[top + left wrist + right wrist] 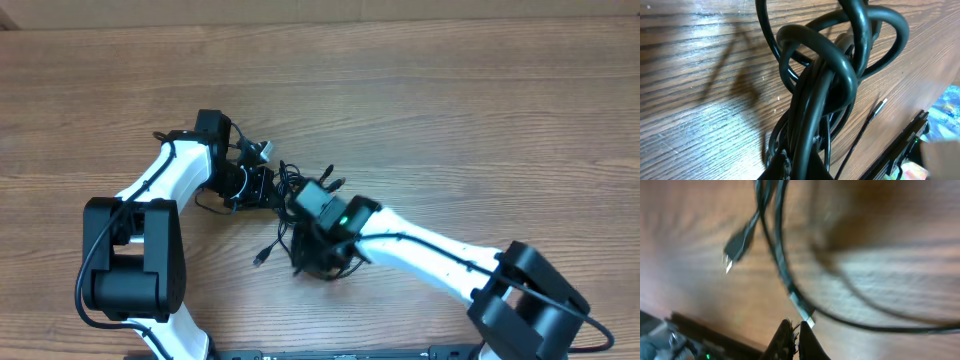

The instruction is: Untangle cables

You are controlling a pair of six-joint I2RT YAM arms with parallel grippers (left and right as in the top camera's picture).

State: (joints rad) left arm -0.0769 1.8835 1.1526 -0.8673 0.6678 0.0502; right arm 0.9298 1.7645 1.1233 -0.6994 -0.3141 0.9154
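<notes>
Untangling underway mid-counter (450,100): left claw (262,187) pinches knotted thin black cables (815,75); right claw (794,332), pressed together, likely needs to draw one strand free.

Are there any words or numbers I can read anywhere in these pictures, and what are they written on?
None can be read.
The cables, the table, the left arm and the right arm show no letters, numbers or signs.
The colourful patch at the edge of the left wrist view is too blurred to tell.
</notes>
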